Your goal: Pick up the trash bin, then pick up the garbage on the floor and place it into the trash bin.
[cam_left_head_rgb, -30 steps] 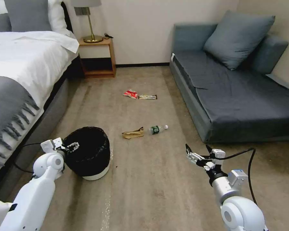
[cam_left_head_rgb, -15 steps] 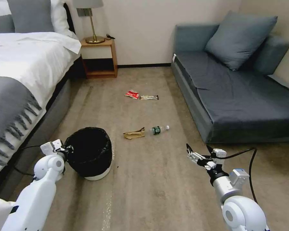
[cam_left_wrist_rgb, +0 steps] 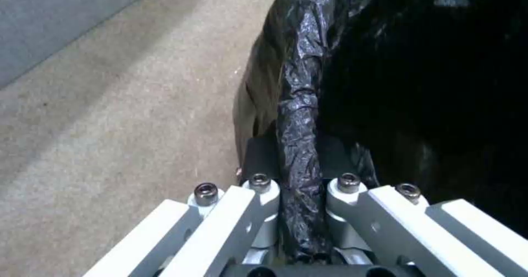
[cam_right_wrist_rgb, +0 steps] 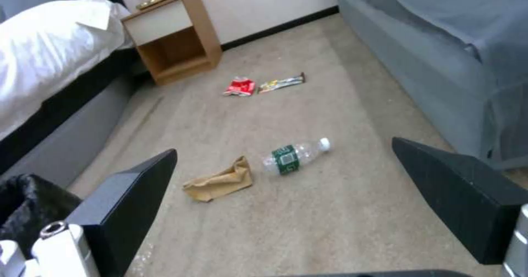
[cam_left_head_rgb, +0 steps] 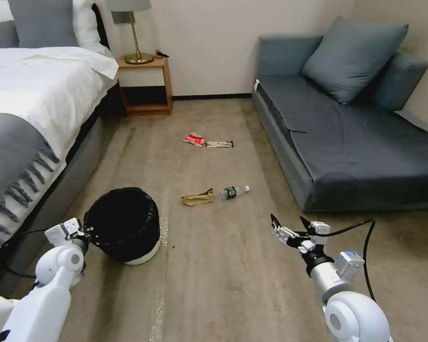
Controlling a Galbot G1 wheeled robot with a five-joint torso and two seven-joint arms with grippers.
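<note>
The left gripper, clamped on the near-left rim of the trash bin, has pulled back nearer and to the left. The bin has shifted slightly left with it and tilts.

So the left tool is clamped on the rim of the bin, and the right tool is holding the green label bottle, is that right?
Not quite. The left tool is indeed clamped on the rim of the bin, but the right tool holds nothing: its fingers are open, as the right wrist view shows. The bottle lies on the carpet beside the paper bag.
</note>
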